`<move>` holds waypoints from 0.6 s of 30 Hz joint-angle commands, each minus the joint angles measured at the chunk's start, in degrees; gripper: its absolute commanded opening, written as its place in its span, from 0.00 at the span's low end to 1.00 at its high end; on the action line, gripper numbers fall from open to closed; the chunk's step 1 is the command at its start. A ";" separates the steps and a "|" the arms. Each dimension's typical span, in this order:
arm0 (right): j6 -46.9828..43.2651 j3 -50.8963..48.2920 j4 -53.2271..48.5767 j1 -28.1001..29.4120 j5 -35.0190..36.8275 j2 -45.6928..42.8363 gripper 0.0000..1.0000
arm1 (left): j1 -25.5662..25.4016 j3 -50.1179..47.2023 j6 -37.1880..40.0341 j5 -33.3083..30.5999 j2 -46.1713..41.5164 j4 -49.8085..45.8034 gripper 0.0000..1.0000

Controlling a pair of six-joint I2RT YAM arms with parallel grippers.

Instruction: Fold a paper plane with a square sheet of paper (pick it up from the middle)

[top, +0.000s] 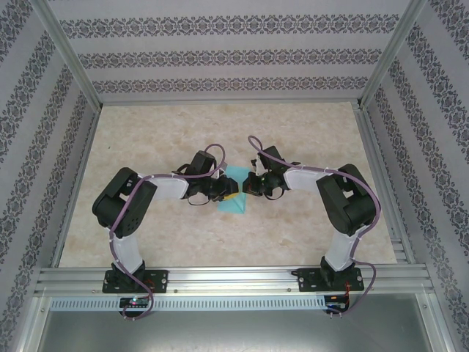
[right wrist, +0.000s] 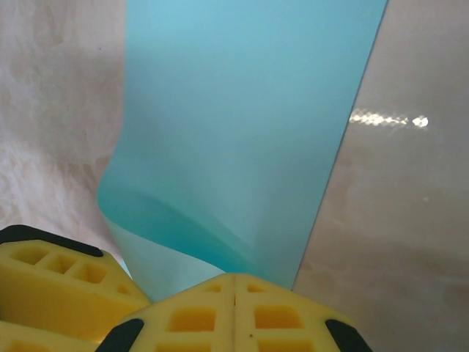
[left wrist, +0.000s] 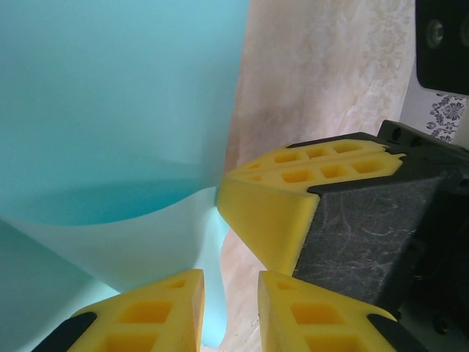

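At the middle of the table (top: 220, 132), the left gripper (left wrist: 229, 297) stands narrowly parted, with a curled edge of the turquoise sheet of paper (left wrist: 117, 110) hanging in its gap. Facing it, the right gripper (right wrist: 234, 286) is pinched tight on the sheet's raised edge. Beyond the fingers the sheet lies flat.

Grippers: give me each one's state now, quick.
Left gripper: partly open, the thin turquoise sheet of paper hanging between its jaws.
Right gripper: shut on the sheet of paper.

Paper (right wrist: 242, 110) cut off at top
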 commanded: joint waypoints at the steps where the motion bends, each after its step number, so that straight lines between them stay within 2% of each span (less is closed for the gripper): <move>1: -1.53 1.48 -0.85 0.25 1.73 1.27 0.06 | -0.60 1.28 1.36 1.05 1.16 2.36 0.27; 18: -2.61 2.51 -2.44 0.43 3.11 1.71 0.06 | -0.92 2.04 2.25 0.50 1.98 0.77 0.27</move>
